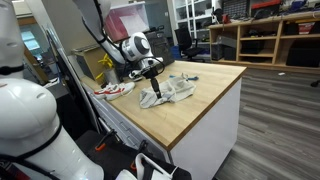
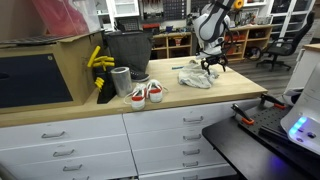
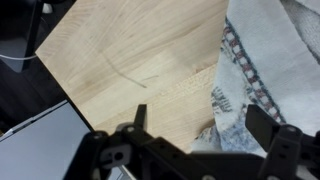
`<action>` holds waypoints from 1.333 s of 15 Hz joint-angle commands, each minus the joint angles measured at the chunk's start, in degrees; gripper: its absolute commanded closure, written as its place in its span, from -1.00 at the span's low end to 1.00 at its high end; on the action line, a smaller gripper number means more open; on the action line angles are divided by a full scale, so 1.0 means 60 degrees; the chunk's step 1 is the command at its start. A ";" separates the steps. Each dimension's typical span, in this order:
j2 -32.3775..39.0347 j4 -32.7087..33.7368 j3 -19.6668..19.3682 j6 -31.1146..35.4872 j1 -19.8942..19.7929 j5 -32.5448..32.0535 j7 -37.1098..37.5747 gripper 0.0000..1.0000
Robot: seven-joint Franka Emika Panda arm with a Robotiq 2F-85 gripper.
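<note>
A crumpled grey-and-white patterned cloth (image 1: 168, 92) lies on the wooden countertop (image 1: 200, 105); it also shows as the cloth (image 2: 197, 76) and in the wrist view as the cloth (image 3: 262, 70). My gripper (image 1: 150, 76) hangs just above the cloth's edge, also seen as the gripper (image 2: 212, 65). In the wrist view the gripper (image 3: 200, 122) is open, its two black fingers spread wide, with the cloth's edge and bare wood between them. Nothing is held.
A pair of red-and-white sneakers (image 2: 145, 94) sits near the counter's edge, also visible as sneakers (image 1: 114, 89). A grey cup (image 2: 121, 80), a black bin (image 2: 127, 50) and yellow clamp handles (image 2: 98, 58) stand beyond them. The counter's corner (image 3: 40, 50) drops off to dark floor.
</note>
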 commanded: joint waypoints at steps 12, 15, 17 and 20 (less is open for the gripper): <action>0.0300 -0.0055 -0.0377 0.0900 0.0646 -0.0658 0.1390 -1.00; 0.0205 -0.0185 -0.0395 0.0978 0.0684 -0.0603 0.1432 -1.00; 0.0072 -0.0216 -0.0288 0.0934 0.0690 -0.0361 0.1379 -1.00; -0.0019 -0.0194 -0.0147 0.0829 0.0734 0.0010 0.1326 -1.00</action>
